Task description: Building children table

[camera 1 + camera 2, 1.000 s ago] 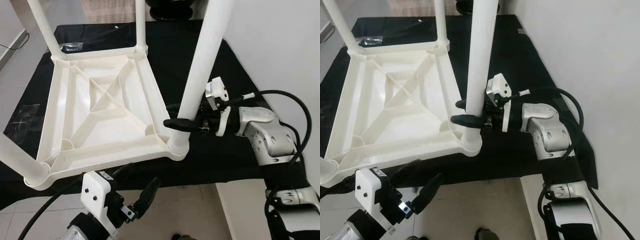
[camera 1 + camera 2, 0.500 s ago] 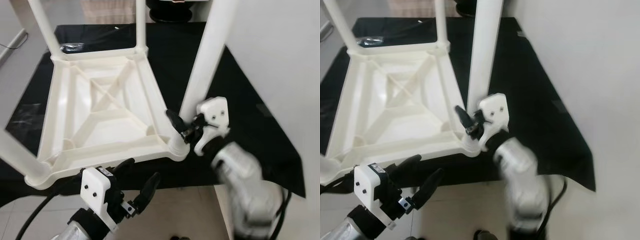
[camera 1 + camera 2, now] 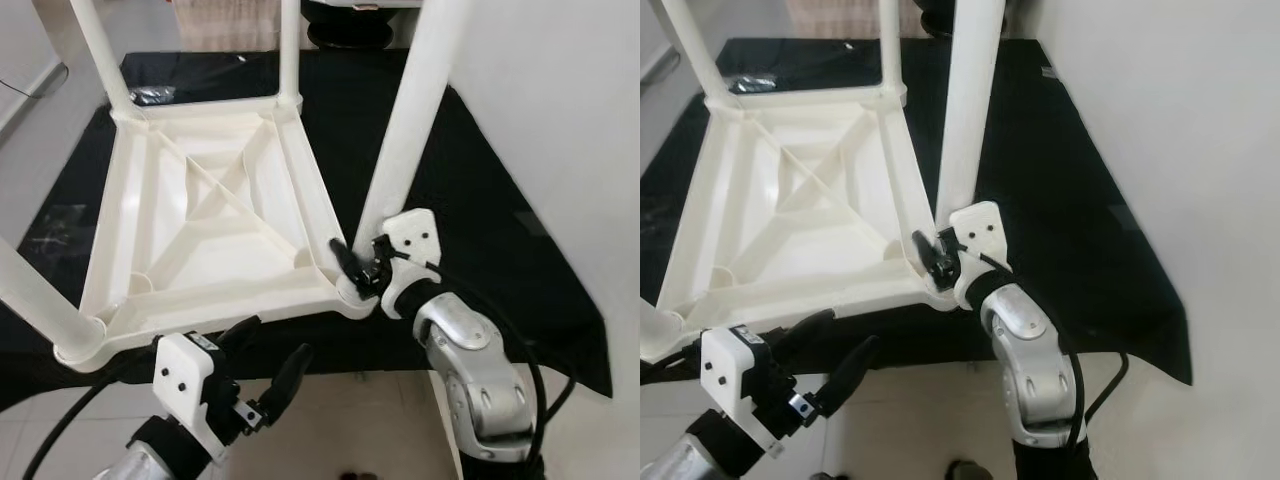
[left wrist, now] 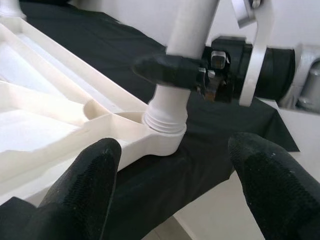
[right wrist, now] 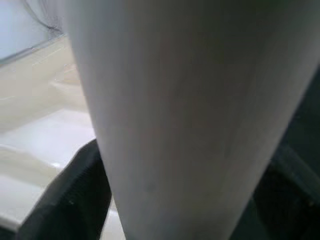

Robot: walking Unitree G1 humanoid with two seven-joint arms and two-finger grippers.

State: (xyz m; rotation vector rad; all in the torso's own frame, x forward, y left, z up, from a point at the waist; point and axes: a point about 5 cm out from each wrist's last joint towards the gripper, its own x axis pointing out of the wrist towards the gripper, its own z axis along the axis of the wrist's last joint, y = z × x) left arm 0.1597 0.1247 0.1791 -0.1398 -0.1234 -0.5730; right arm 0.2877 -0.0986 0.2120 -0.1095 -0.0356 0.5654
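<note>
Four white legs rise from the upturned children's table (image 3: 200, 215), which lies top-down on a black cloth (image 3: 480, 230) spread over a table. The near-right leg (image 3: 405, 150) stands in its corner socket (image 4: 165, 131), where a threaded collar shows just above the socket rim. The right hand (image 3: 352, 268) sits low on this leg, just above the socket, its two black fingers (image 4: 167, 71) clamped around the tube from the right. The right wrist view shows the leg close up between the two dark fingers.

The left hand (image 3: 262, 372) hovers at the near edge of the tabletop, off the cloth and over the tiled floor (image 3: 350, 420), its fingers spread apart and holding nothing. In the left wrist view both fingertips (image 4: 85, 190) flank the corner socket without touching it.

To the right, a white wall (image 3: 560, 120) runs close beside the cloth, leaving a broad stretch of black between the gripped leg and the wall. The cloth's near-right corner (image 3: 1165, 345) hangs against a white surface. On the far left a clear plastic bag (image 3: 150, 95) lies on the cloth beside the far-left leg (image 3: 100, 55). The near-left leg (image 3: 35, 295) leans out of the picture at the left edge. The ribbed underside of the tabletop lies open between the legs.
</note>
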